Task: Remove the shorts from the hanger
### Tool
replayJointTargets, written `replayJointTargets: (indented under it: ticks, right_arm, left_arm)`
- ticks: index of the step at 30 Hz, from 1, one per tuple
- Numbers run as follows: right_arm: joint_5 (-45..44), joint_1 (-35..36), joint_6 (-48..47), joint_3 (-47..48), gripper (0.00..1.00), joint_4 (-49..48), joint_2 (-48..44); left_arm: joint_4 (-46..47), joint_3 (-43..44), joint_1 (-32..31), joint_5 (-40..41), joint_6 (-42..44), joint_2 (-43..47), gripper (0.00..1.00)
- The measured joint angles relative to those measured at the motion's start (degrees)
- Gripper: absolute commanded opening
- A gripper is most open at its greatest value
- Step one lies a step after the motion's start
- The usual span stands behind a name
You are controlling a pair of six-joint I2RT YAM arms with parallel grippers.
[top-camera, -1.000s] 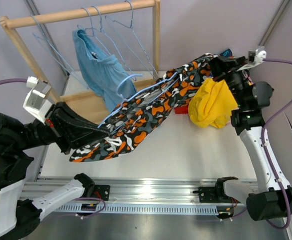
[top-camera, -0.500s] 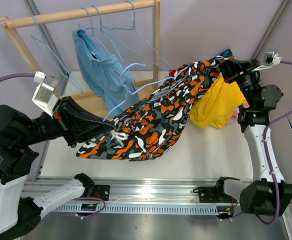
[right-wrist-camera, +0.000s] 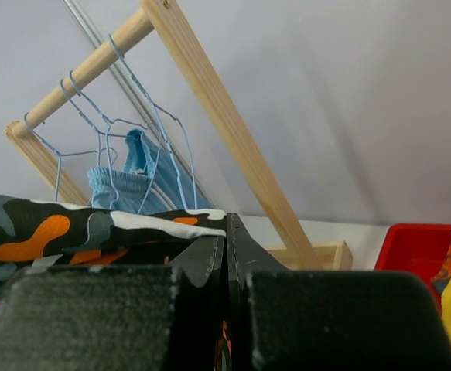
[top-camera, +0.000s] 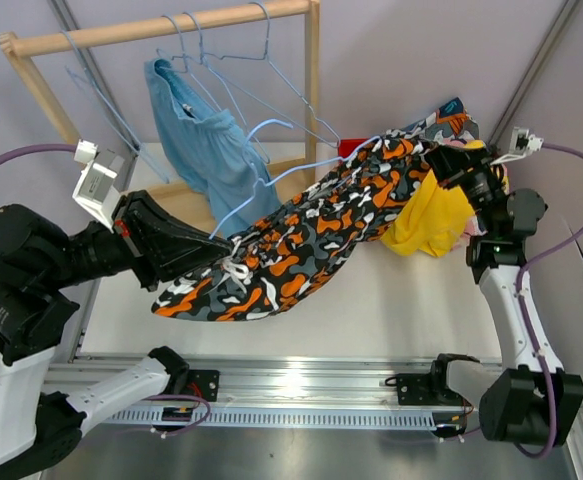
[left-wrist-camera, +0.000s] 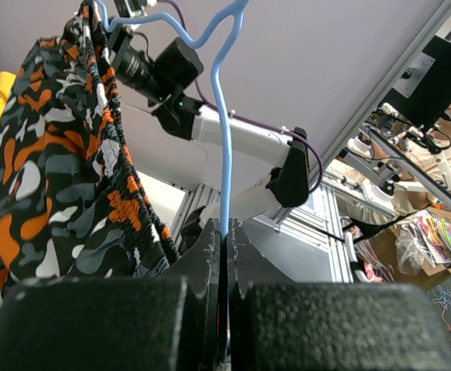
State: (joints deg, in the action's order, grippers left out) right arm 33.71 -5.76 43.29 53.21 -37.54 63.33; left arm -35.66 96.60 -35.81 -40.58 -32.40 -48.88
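The black-orange-white blotched shorts (top-camera: pixel 311 235) hang stretched in the air between my two grippers, still threaded on a light blue wire hanger (top-camera: pixel 271 175). My left gripper (top-camera: pixel 223 243) is shut on the hanger's wire (left-wrist-camera: pixel 226 154). My right gripper (top-camera: pixel 441 165) is shut on the shorts' edge (right-wrist-camera: pixel 93 224). The plain light blue shorts (top-camera: pixel 206 140) hang on the wooden rack (top-camera: pixel 161 28). The yellow shorts (top-camera: pixel 433 215) lie heaped at the right, with a blue-orange patterned piece (top-camera: pixel 449 115) behind them and a bit of pink (top-camera: pixel 468 231) beside them.
Several empty blue wire hangers (top-camera: pixel 226 55) hang on the rack's rail. A red object (top-camera: pixel 349 148) sits behind the stretched shorts; it also shows in the right wrist view (right-wrist-camera: pixel 415 246). The rack's wooden base (top-camera: pixel 176 205) lies behind my left gripper.
The stretched shorts and hanger sagged slightly. My right gripper swung out right and came back a little lower. My left gripper barely moved.
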Motion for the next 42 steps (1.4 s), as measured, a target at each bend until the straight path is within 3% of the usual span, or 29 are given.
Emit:
replayJointTargets:
  ticks: [5, 12, 15, 18, 25, 33, 36, 38, 42]
  right_arm:
    - [-7.17, 7.87, -3.06, -6.67, 0.00, 3.72, -7.50]
    - [-18.95, 29.64, -9.79, -12.41, 0.00, 10.38, -17.25]
    - [-22.77, 35.19, -11.02, -15.10, 0.00, 10.84, -20.41]
    - [-26.67, 36.20, -11.63, -19.08, 0.00, 10.45, -23.76]
    - [-29.38, 28.17, -10.73, -26.23, 0.00, 11.06, -27.54]
    - [-29.33, 31.17, -9.88, -27.91, 0.00, 10.86, -25.11]
    - [-28.57, 32.13, -10.47, -26.23, 0.00, 11.52, -24.22]
    - [-26.77, 34.16, -11.74, -22.67, 0.00, 12.90, -22.40]
    - [-24.26, 47.41, -18.03, -7.96, 0.00, 18.82, -15.63]
  left_arm:
    - [0.13, 0.92, -0.24, 0.15, 0.09, -0.04, 0.00]
    - [4.24, -0.24, -0.46, 3.28, 0.59, 0.57, 0.00]
    - [4.94, -0.22, -0.48, 5.05, 0.98, -0.17, 0.00]
    - [4.39, 2.45, -0.50, 6.36, 1.42, -2.47, 0.00]
    - [0.15, 11.15, -0.55, 9.77, 4.50, -5.49, 0.00]
    - [-1.07, 14.53, -0.55, 10.82, 6.10, -4.50, 0.00]
    - [0.92, 11.76, -0.55, 10.99, 6.01, -3.76, 0.00]
    - [6.47, 5.31, -0.59, 12.20, 5.75, -1.60, 0.00]
    - [19.91, -10.36, -0.63, 16.46, 5.03, 2.36, 0.00]
